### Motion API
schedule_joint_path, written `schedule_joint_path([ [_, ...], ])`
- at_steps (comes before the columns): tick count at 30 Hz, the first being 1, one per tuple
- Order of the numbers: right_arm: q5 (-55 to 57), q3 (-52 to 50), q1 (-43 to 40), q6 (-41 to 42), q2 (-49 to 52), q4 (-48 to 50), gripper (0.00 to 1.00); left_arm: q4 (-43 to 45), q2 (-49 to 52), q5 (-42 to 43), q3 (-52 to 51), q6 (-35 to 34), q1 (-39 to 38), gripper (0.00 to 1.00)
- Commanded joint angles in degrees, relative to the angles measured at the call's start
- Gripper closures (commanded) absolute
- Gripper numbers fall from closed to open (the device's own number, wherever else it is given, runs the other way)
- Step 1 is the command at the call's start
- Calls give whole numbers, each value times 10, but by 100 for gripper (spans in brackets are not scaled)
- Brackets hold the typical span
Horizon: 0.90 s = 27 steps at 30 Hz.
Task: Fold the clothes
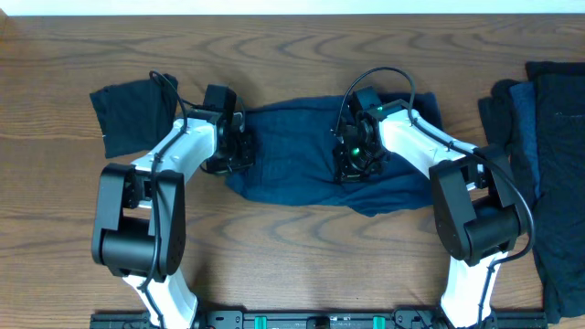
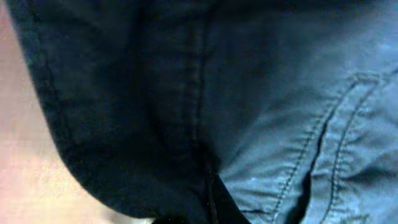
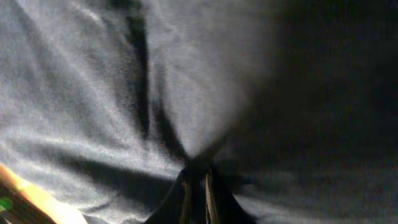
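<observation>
Left gripper (image 1: pixel 242 151) clamped shut on 9 o'clock edge of blue garment (image 1: pixel 297 146); tips buried in cloth, barely seen from wrist view. Right gripper (image 1: pixel 355 166) pinched closed on same garment toward its 3 o'clock side, creases fanning from fingertips (image 3: pixel 186 196). Garment lies rumpled at table centre. Table (image 1: pixel 302 265): brown wood grain. Black cloth (image 1: pixel 128 114), flat, at 10 o'clock, apart. Dark pile (image 1: pixel 548 137) at 3 o'clock, cut off by frame edge. Pale strip past 12 o'clock edge, can't make out.

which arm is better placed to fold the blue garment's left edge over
Left arm: its jaws are shut on the blue garment's left edge. The right arm pinches the middle, so it would likely only bunch the cloth.
</observation>
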Motion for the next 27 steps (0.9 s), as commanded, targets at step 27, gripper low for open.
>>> schedule_joint_path([
  [27,-38,-2,49,49,-42,-43,99,-74,-207,-5,56,8,-7,94],
])
